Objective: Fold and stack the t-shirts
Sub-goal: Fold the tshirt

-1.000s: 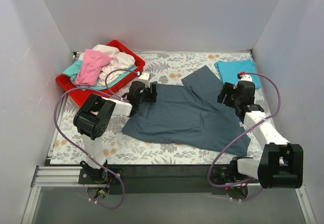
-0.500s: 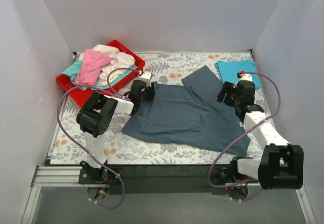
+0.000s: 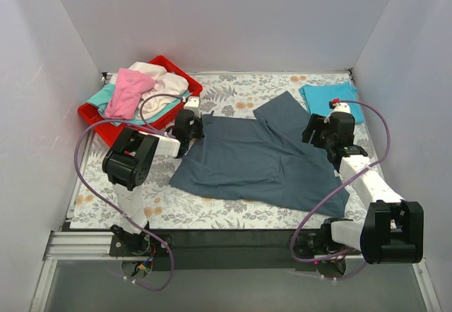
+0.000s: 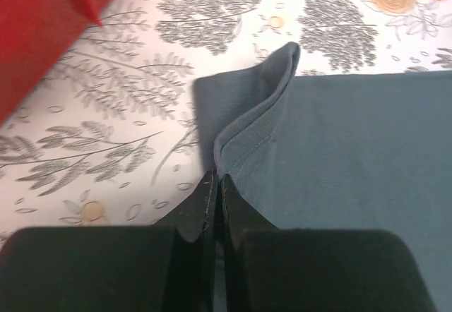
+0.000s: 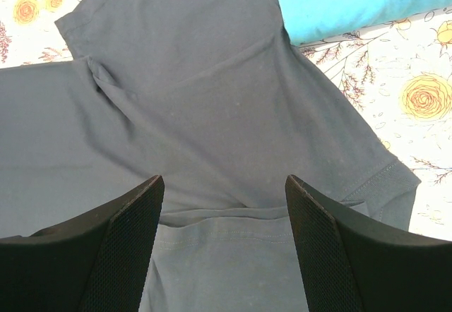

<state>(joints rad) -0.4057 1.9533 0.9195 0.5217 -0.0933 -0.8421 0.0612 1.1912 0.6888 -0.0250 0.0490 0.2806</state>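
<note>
Top view, grey shirt: the grey shirt [image 3: 261,160] lies spread on the table cover [image 3: 240,97], one sleeve pointing to the far side, its right part rumpled.
Top view, change: the left gripper [image 3: 199,120] has moved toward the far left over the past second, and the shirt's far-left corner has gone with it. The right gripper [image 3: 314,132] has hardly moved.
Top view, other shirts: the turquoise shirt [image 3: 330,100] lies at the far right. The pink shirt [image 3: 127,92] is piled with others in the tray [image 3: 95,118].
Left wrist view, fingers: the left gripper [image 4: 214,178] is pinched closed on the grey shirt [image 4: 339,157] at its hem [image 4: 258,125], which stands up in a ridge. The tray [image 4: 49,22] is near.
Right wrist view, fingers: the right gripper [image 5: 222,185] hangs spread wide over the grey shirt [image 5: 198,93], holding nothing. The turquoise shirt [image 5: 353,1] is just beyond.
Meaning: I judge this as flattening the shirt, with no fold made yet.
</note>
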